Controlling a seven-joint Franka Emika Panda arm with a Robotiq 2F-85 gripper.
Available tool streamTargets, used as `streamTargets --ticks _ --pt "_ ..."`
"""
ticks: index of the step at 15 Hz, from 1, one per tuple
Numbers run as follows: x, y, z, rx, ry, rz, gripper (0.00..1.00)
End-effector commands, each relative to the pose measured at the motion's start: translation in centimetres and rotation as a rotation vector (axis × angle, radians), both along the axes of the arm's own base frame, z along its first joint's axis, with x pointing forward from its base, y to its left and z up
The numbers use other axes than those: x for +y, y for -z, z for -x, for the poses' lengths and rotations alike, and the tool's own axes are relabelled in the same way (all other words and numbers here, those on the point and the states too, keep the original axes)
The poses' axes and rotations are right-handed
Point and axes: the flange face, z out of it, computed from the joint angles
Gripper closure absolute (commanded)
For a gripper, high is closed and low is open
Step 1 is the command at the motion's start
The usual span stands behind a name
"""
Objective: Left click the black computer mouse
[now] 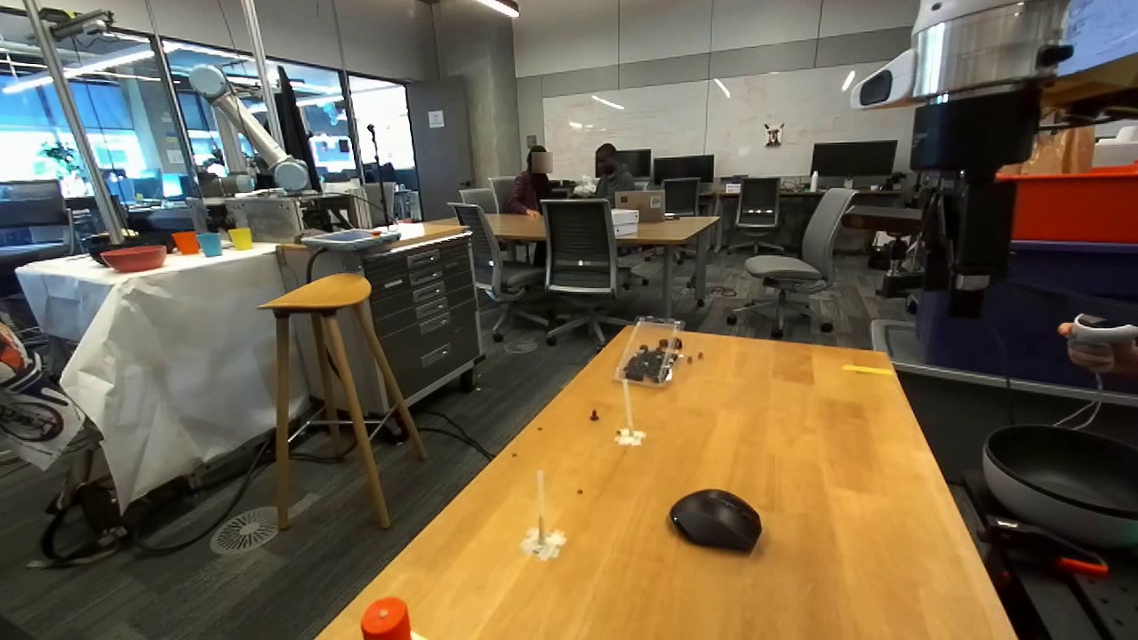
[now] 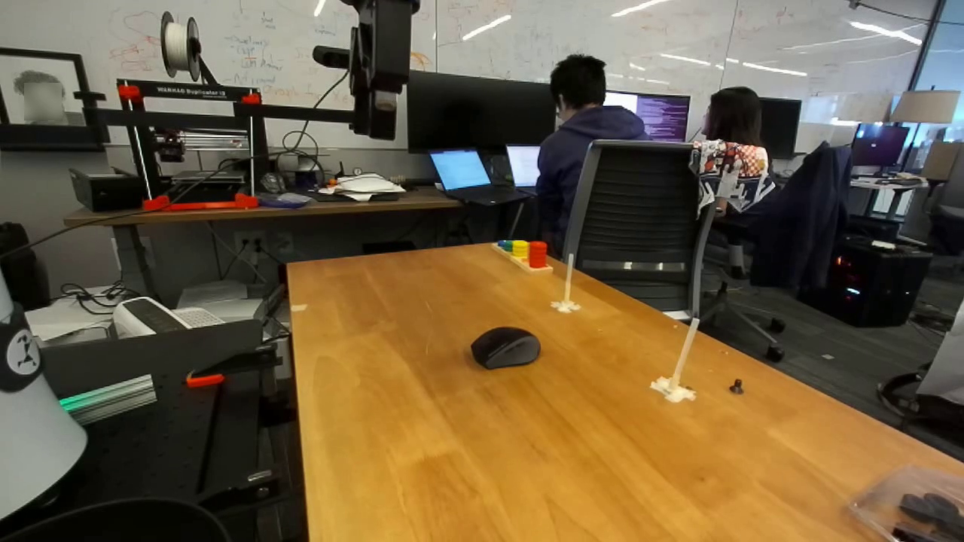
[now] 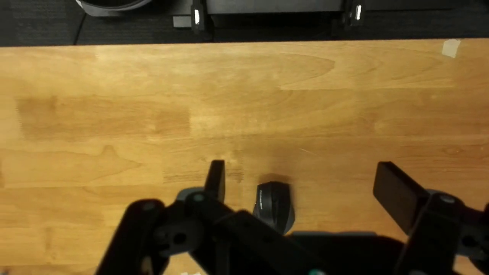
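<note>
The black computer mouse (image 1: 717, 519) rests on the wooden table. It also shows in an exterior view (image 2: 506, 347) near the table's middle. In the wrist view the mouse (image 3: 273, 202) lies low in the picture, between the lines of the two fingers and nearer the left one. Its lower end is hidden behind the gripper linkage. My gripper (image 3: 300, 172) is open and empty, with its fingers wide apart. In both exterior views the gripper (image 1: 965, 289) (image 2: 380, 120) hangs well above the table, apart from the mouse.
Two thin upright pegs (image 1: 540, 507) (image 1: 629, 409) stand taped to the table. A clear tray (image 1: 650, 351) with dark parts sits at one end. A colored block toy (image 2: 537, 254) stands at the other end. A bowl (image 1: 1067, 480) is beside the table.
</note>
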Motion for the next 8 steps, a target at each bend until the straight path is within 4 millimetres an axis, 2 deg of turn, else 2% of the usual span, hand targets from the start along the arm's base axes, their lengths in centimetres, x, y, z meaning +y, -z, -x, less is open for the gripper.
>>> streamTargets --ticks 1,4,7,8 --pt "-1.6 2.0 -1.4 -0.008 0.076 0.033 0.00" --pt "-2.5 4.0 -2.9 -0.022 0.107 0.052 0.00" --pt "-2.7 5.9 -4.5 -0.039 0.110 0.072 0.00" --pt "-2.6 6.5 -5.0 -0.042 0.097 0.080 0.25"
